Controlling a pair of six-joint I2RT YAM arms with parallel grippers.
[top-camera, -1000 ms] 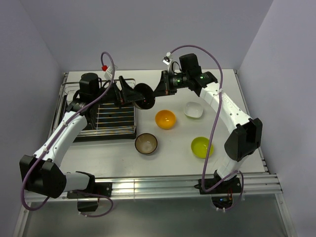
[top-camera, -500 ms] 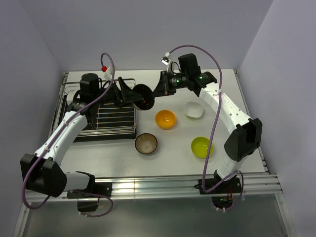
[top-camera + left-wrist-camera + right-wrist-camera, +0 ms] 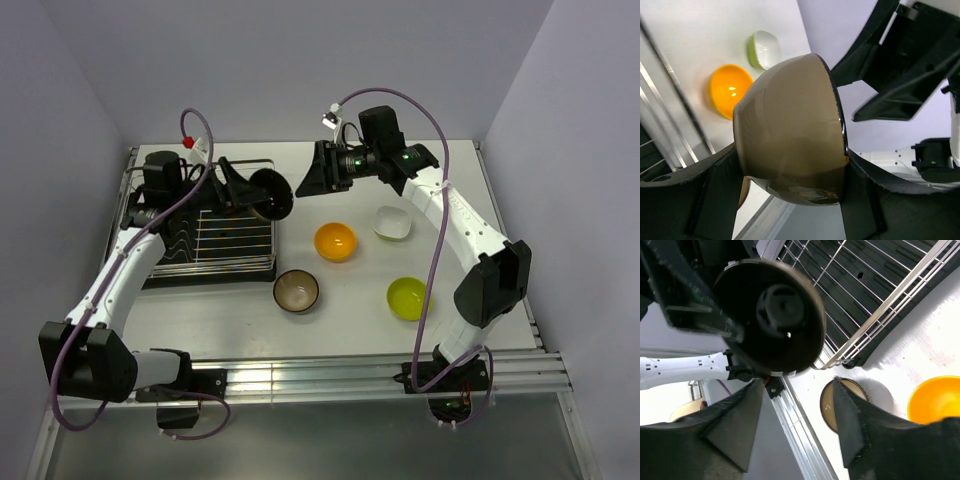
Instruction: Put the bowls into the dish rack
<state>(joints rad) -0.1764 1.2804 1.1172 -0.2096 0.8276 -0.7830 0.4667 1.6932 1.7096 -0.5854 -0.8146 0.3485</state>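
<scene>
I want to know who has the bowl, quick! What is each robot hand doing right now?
Left gripper: closed on the dark bowl.
Right gripper: open, holding nothing.

We find our right gripper [image 3: 308,176] crowding the dark bowl [image 3: 272,193] held at the right edge of the rack [image 3: 215,236], with bare table [image 3: 345,330] along the near side.
</scene>
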